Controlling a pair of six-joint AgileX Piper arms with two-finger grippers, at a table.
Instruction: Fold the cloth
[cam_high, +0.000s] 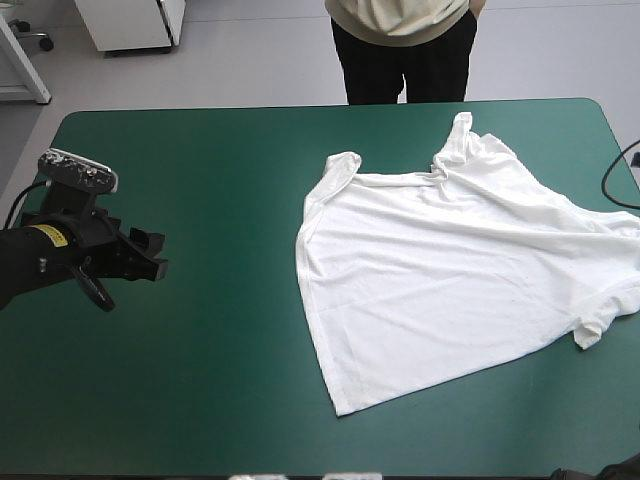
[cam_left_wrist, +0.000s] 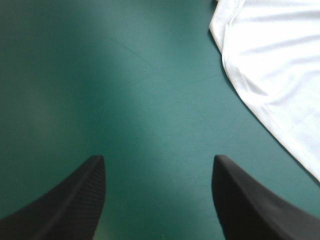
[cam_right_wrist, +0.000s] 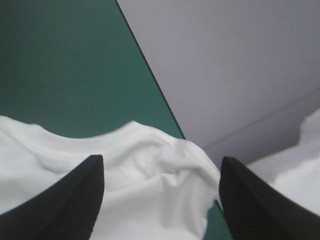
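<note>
The white T-shirt (cam_high: 450, 270) lies spread mostly flat on the right half of the teal-green cover (cam_high: 200, 150), with wrinkles near its collar and a sleeve reaching the table's right edge. My left gripper (cam_high: 150, 255) hovers over bare cover well to the shirt's left. In the left wrist view the left gripper (cam_left_wrist: 157, 157) stands open and holds nothing, the T-shirt (cam_left_wrist: 275, 65) ahead and off to one side. My right gripper (cam_right_wrist: 161, 158) is open well above a bunched part of the T-shirt (cam_right_wrist: 150, 200) at the table's edge. It is not visible in the high view.
Bare teal-green cover (cam_left_wrist: 125, 75) fills the left half of the table and a strip along the front. In the right wrist view the table's edge (cam_right_wrist: 155, 85) runs just ahead of the fingers, with grey floor beyond it.
</note>
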